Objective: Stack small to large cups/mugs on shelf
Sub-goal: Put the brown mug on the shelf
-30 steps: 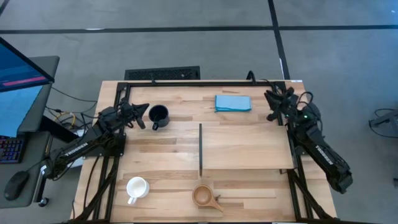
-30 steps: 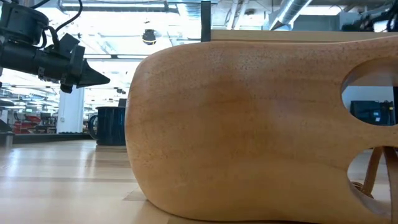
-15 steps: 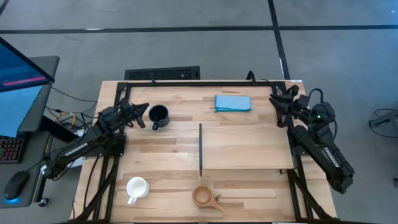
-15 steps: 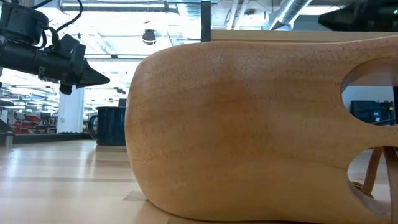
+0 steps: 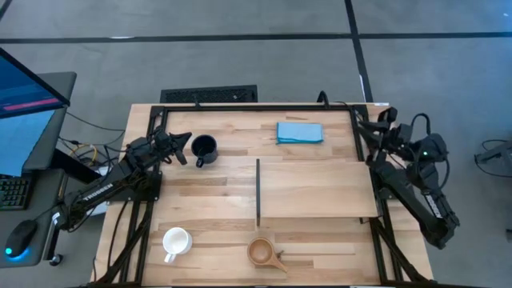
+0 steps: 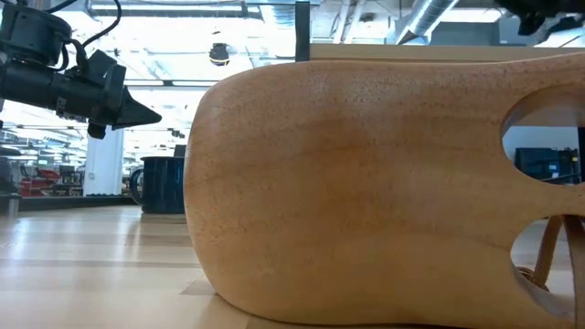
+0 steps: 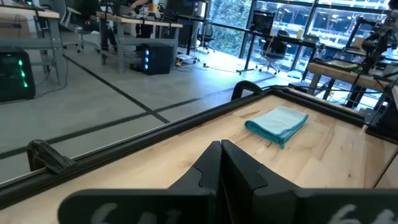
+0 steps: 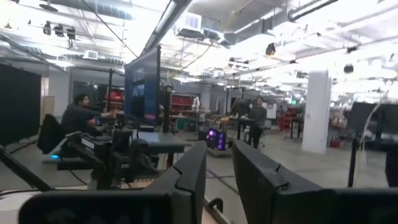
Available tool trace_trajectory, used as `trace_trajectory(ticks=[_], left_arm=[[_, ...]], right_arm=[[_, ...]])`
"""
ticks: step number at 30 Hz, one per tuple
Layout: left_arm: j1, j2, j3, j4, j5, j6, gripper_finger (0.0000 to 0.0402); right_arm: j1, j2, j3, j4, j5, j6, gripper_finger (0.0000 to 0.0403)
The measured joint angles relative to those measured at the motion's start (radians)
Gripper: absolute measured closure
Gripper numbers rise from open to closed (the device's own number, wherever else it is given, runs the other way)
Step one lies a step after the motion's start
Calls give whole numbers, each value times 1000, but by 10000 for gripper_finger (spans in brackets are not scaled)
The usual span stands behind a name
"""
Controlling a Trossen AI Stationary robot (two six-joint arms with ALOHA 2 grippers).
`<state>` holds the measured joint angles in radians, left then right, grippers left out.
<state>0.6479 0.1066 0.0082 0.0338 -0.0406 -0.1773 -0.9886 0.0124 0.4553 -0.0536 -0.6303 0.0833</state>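
Observation:
The glossy black mug (image 5: 205,148) stands on its base at the table's far left and also shows in the low view (image 6: 163,184). The white mug (image 5: 176,241) stands at the near left. The small tan wooden cup (image 5: 262,252) stands at the near middle and fills the low view (image 6: 366,183). The shelf (image 5: 320,188), a pale plank panel with a black strip (image 5: 258,192), lies flat at the middle right. My left gripper (image 5: 182,143) is shut and empty, just left of the black mug and above the table (image 6: 142,115). My right gripper (image 5: 363,128) hangs over the table's far right edge, its fingers a little apart (image 8: 219,163), empty.
A folded blue cloth (image 5: 300,132) lies at the far middle of the table and shows in the left wrist view (image 7: 278,124). A black frame rail (image 5: 256,106) runs along the far edge. People sit at desks in the room beyond (image 8: 81,115).
My right gripper has drawn back from over the shelf's far right corner toward the table's right edge. The left arm, the cups and the shelf have stayed put.

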Motion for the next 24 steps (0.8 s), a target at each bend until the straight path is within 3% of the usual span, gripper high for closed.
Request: trace_trajectory(ticks=[13, 19, 24], left_arm=[[0, 0, 0, 0, -1, 0, 401], [0, 0, 0, 1, -14, 4, 401], [0, 0, 0, 2, -21, 52, 401]], right_arm=[[0, 190, 155, -123, -9, -62, 301], [0, 286, 245, -164, -134, -132, 301], [0, 304, 290, -173, -178, -179, 301]])
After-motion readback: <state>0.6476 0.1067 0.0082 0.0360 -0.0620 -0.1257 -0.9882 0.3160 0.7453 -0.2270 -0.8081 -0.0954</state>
